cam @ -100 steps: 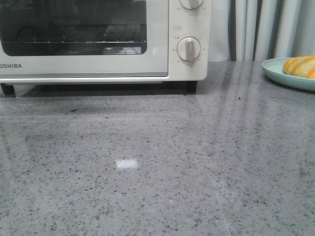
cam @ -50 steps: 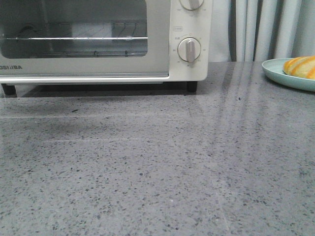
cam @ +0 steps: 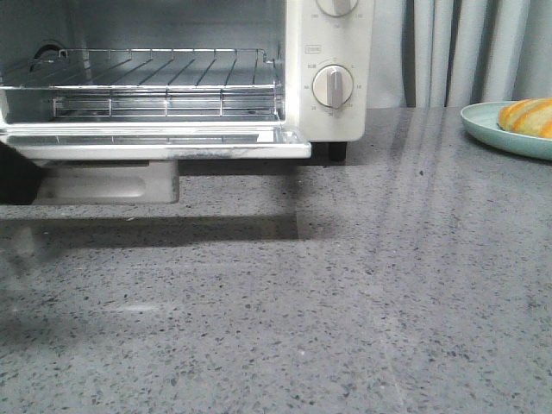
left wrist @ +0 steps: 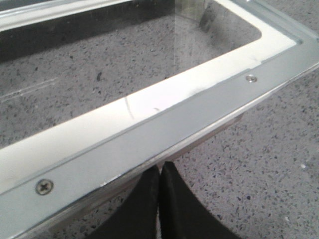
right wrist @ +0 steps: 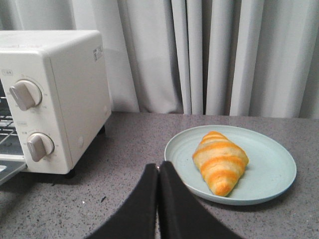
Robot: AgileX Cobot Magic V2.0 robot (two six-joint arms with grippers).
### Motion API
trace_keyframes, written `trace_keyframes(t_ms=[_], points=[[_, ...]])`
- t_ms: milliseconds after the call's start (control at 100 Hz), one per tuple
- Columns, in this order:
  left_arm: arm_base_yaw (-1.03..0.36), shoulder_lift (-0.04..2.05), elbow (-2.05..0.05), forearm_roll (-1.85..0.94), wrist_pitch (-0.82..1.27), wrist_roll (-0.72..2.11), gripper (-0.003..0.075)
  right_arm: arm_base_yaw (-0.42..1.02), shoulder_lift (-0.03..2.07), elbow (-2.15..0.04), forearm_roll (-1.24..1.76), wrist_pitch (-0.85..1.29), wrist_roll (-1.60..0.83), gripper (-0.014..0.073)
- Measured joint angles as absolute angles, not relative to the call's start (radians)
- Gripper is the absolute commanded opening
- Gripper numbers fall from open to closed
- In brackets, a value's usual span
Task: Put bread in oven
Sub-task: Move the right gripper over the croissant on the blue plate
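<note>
The cream-white oven (cam: 332, 43) stands at the back left with its glass door (cam: 172, 148) partly lowered, showing the wire rack (cam: 164, 73) inside. The bread (cam: 530, 115), golden-orange with cream stripes, lies on a pale teal plate (cam: 492, 129) at the far right. My left gripper shows in part at the left edge of the front view. In the left wrist view my left gripper (left wrist: 159, 167) is shut, its tips right at the open door's front edge (left wrist: 149, 124). In the right wrist view my right gripper (right wrist: 159, 167) is shut and empty, just short of the plate (right wrist: 269, 174) and the bread (right wrist: 220, 162).
The door's handle (cam: 108, 184) hangs under the partly lowered door, close above the grey speckled counter (cam: 345, 302). Grey curtains (cam: 466, 52) hang behind the counter. The oven's knobs (right wrist: 25, 94) face the right gripper's side.
The oven door has swung from shut to partly open, baring the wire rack. The bread and plate have not moved.
</note>
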State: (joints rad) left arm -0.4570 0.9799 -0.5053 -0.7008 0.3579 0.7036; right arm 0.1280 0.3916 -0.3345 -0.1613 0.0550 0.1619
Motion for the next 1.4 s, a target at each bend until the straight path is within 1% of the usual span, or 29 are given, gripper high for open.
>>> trace_keyframes(t_ms=[150,270,410,510,580,670,820,870,910,960,990,1010,1060,1130,1160,1250,1400], points=[[-0.457,0.980,-0.502,-0.701,0.352,0.704,-0.0021,0.128,0.437,-0.353,-0.161,0.056,0.162,-0.0049],[-0.457,0.980,-0.502,-0.701,0.352,0.704,-0.0021,0.128,0.514,-0.446,-0.161,0.152,0.162,-0.0049],[-0.457,0.980,-0.502,-0.701,0.361,0.704,-0.0022,0.128,0.670,-0.664,-0.161,0.414,0.162,-0.0049],[-0.457,0.980,-0.502,-0.701,0.384,0.704,-0.0022,0.128,0.817,-0.869,-0.161,0.648,0.162,-0.0049],[-0.457,0.980,-0.502,-0.701,0.389,0.704,-0.0022,0.128,0.917,-0.996,-0.161,0.768,0.162,-0.0049],[-0.457,0.980,-0.502,-0.701,0.397,0.704,-0.0022,0.128,1.034,-1.119,-0.167,0.840,0.162,-0.0049],[-0.457,0.965,-0.502,-0.706,0.449,0.704,-0.0022,0.117,1.176,-1.237,-0.190,0.853,0.162,-0.0043],[-0.457,0.945,-0.502,-0.717,0.462,0.704,-0.0022,0.099,1.217,-1.259,-0.192,0.853,0.162,-0.0017],[-0.457,0.918,-0.502,-0.727,0.468,0.704,-0.0022,0.081,1.247,-1.268,-0.194,0.849,0.162,0.0031],[-0.457,0.877,-0.502,-0.739,0.470,0.704,-0.0022,0.058,1.282,-1.272,-0.194,0.847,0.162,0.0115],[-0.457,0.850,-0.502,-0.746,0.472,0.704,-0.0022,0.040,1.301,-1.274,-0.194,0.845,0.162,0.0188],[-0.457,0.827,-0.502,-0.751,0.472,0.704,-0.0022,0.033,1.315,-1.274,-0.194,0.845,0.162,0.0218],[-0.457,0.770,-0.502,-0.762,0.474,0.704,-0.0022,0.007,1.348,-1.274,-0.192,0.843,0.162,0.0328],[-0.457,0.684,-0.502,-0.776,0.476,0.704,-0.0022,-0.018,1.395,-1.276,-0.175,0.842,0.162,0.0411],[-0.457,0.641,-0.502,-0.781,0.476,0.704,-0.0022,-0.023,1.418,-1.276,-0.170,0.838,0.162,0.0420],[-0.457,0.535,-0.502,-0.789,0.483,0.704,-0.0022,-0.030,1.469,-1.276,-0.154,0.805,0.162,0.0411],[-0.457,0.408,-0.502,-0.794,0.489,0.704,-0.0022,-0.030,1.562,-1.276,-0.132,0.728,0.162,0.0412]])
